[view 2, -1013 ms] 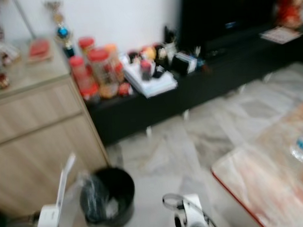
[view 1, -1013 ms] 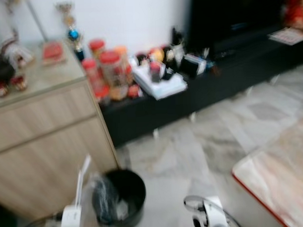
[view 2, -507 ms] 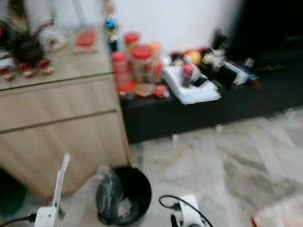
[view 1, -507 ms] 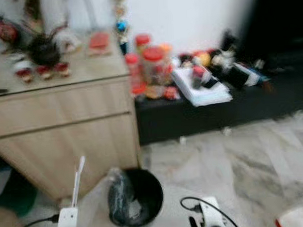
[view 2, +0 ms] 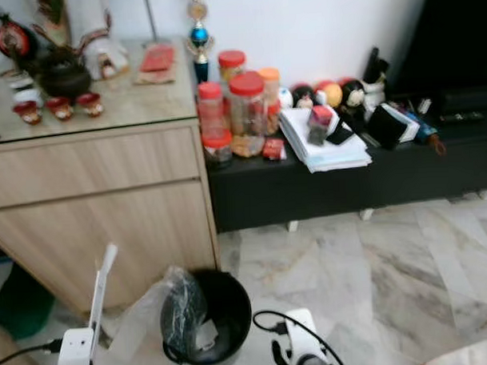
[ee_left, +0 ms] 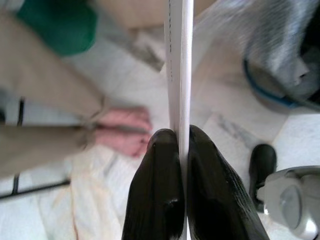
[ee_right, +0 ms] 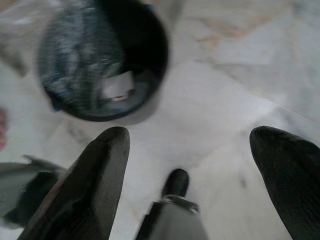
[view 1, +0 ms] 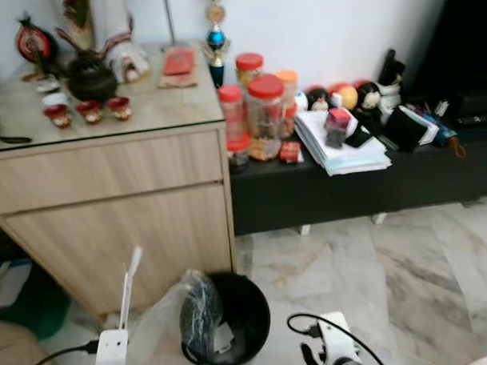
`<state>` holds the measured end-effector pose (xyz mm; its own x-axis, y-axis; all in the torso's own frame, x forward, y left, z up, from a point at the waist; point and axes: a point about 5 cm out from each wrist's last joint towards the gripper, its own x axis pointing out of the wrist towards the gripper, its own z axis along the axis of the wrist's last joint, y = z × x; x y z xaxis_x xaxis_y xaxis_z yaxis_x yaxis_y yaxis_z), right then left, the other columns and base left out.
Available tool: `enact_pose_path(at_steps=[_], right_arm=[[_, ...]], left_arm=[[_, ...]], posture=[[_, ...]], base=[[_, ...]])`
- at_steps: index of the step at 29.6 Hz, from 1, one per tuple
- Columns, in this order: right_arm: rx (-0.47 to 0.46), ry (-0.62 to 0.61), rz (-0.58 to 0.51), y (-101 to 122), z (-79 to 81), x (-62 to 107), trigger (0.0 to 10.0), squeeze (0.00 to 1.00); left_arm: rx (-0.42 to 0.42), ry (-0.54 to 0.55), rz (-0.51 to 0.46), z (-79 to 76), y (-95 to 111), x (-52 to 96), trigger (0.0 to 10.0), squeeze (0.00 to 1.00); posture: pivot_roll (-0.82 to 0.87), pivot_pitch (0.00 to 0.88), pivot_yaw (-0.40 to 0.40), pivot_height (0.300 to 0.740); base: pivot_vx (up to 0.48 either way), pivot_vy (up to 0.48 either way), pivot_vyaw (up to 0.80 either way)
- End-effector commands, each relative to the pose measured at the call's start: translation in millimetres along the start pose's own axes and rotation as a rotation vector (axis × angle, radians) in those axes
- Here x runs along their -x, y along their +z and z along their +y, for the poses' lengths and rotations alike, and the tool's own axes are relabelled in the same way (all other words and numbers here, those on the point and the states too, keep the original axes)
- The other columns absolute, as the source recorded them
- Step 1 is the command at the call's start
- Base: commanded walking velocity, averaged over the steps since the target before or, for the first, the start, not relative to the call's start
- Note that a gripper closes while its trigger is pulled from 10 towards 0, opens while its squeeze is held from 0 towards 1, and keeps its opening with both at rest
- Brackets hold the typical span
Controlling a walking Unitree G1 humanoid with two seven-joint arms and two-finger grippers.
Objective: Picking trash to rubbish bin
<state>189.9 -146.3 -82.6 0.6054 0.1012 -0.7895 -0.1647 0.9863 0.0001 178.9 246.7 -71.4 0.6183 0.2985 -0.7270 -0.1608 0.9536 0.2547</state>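
On the grey marble floor (view 1: 406, 265), our left claw (ee_left: 181, 145) pinches a flat white card (ee_left: 179, 65) beside the round black rubbish bin (view 1: 232, 315); our right claw (ee_right: 195, 150) spreads wide near it.

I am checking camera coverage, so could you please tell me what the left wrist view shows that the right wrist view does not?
Left wrist view: the left gripper with jaws shut on a thin white sheet, and a person's bare foot on the floor. Right wrist view: the right gripper with jaws wide open and nothing between them. Both: the black rubbish bin with its plastic liner on the marble floor.
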Motion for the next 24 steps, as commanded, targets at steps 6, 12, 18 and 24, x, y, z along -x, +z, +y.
enact_pose_path(at_steps=[6,12,18,24], right_arm=[[0.000,-0.004,-0.006,1.5,-2.7,0.0,10.0,0.00],[-0.027,-0.005,-0.005,1.0,-3.1,0.1,10.0,0.00],[-0.033,0.000,-0.008,1.5,-2.4,0.0,10.0,0.00],[0.000,0.001,-0.008,2.0,-3.1,0.0,10.0,0.00]], left_arm=[[0.004,0.011,0.007,1.5,-1.3,0.1,10.0,0.00],[0.004,0.013,0.007,1.4,-1.7,0.2,10.0,0.00],[-0.003,0.016,0.006,1.1,-1.4,0.2,10.0,0.00],[-0.002,0.017,0.005,0.5,-1.2,0.2,10.0,0.00]], posture=[[0.04,0.030,0.029,0.740],[0.04,0.031,0.026,0.740],[0.04,0.031,0.026,0.740],[0.04,0.031,0.023,0.740]], base=[[0.000,0.000,0.80],[0.000,0.000,0.00],[0.177,0.000,0.00],[0.280,0.000,0.00]])
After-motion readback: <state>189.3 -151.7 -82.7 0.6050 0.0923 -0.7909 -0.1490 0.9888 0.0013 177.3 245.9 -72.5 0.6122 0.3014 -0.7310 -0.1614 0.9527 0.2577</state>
